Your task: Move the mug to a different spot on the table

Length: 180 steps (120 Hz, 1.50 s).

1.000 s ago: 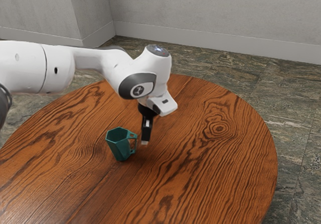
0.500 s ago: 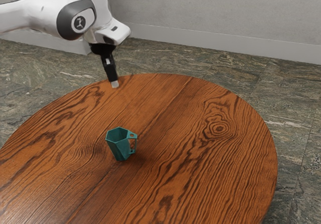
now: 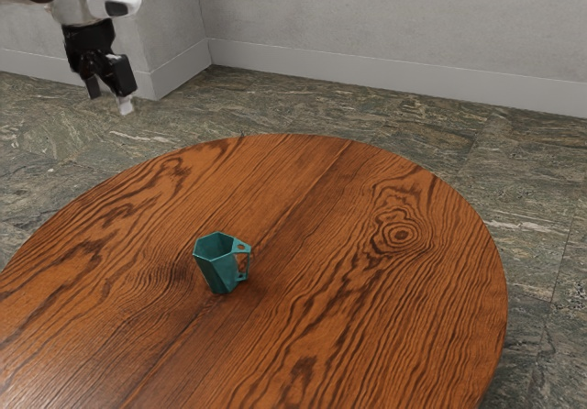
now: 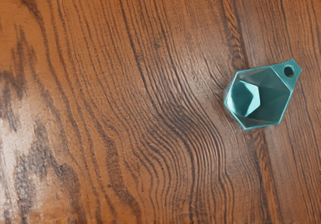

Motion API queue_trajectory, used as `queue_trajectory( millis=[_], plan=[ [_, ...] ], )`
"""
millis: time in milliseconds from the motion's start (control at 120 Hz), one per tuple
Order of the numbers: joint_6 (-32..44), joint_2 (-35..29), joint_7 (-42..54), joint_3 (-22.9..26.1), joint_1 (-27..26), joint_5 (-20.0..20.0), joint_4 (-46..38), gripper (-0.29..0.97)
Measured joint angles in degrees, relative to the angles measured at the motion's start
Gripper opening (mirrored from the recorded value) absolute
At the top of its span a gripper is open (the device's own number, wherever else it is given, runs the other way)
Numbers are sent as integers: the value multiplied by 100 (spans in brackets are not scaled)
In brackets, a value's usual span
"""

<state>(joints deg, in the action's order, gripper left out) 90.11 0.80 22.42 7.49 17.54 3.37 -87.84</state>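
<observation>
A teal faceted mug (image 3: 221, 260) stands upright on the round wooden table (image 3: 394, 271), left of its middle, with its handle toward the exterior view's right. My gripper (image 3: 108, 99) hangs high at the exterior view's upper left, beyond the table's edge and far from the mug. Its fingers stand a little apart with nothing between them. From the wrist camera I look down on the mug (image 4: 261, 97) from well above, seeing its open mouth and pierced handle on the bare wood (image 4: 125, 113).
Marble-patterned floor (image 3: 514, 161) surrounds the table. A grey wall with a white baseboard (image 3: 385, 65) runs behind it, and a wall corner (image 3: 170, 51) juts out near my gripper.
My arm has risen from beside the mug's handle and swung away to the exterior view's upper left. The mug has stayed where it was.
</observation>
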Motion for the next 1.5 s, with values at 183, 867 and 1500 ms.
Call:
queue_trajectory(
  millis=[183,867,1500],
  plan=[
    [-560,135,-664,7,-157,66,515,68],
    [-930,126,-1810,6,-1406,33,546,68],
    [-962,71,-2135,22,-1882,62,546,68]
  ],
)
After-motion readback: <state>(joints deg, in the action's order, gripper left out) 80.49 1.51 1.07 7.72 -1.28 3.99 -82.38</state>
